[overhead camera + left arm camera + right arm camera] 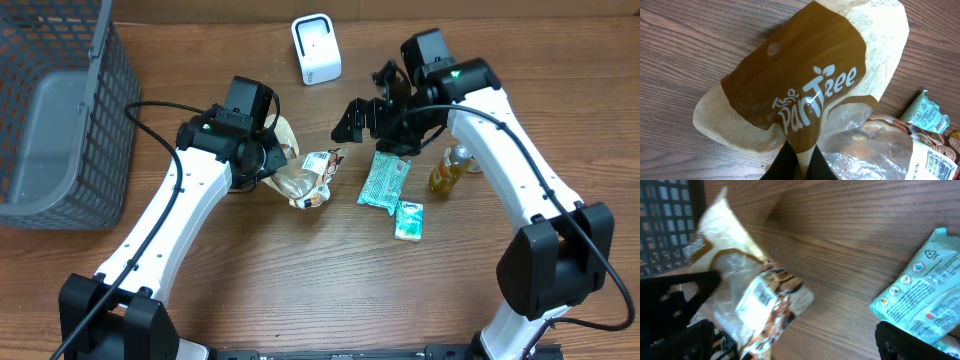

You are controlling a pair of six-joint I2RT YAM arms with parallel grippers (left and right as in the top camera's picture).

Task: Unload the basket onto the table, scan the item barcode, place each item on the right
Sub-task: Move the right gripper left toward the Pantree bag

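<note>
We catch the left gripper (799,167) only at the bottom edge of its wrist view. There two dark fingers (780,170) are pinched together on a fold of the brown-and-cream bread bag (805,85), and the frame cuts off the rest of them. From overhead the left wrist covers that pinch. The bag shows just past it near the table's middle, its clear end crumpled. We cannot tell whether the bag rests on the wood or hangs just above it.

The barcode label (762,296) faces the right wrist camera, but it is too blurred to read. In the left wrist view most of it shows at lower right.

The right gripper (375,120) hangs with its jaws wide apart and grips nothing. In its own view its fingers are dark blurs at the lower corners.

A teal packet (384,180) lies near the bag's right side, apart from it, and a small teal packet (408,220) sits just beside its near end. A bottle (450,168) is partly hidden under the right arm.

The white scanner (316,48) stands upright by the far edge, with bare wood between it and the bag. The grey basket (60,120) fills the left edge, cut off by the frame and well apart from the bag. Bare table (300,290) lies between the two arms on the near side.
</note>
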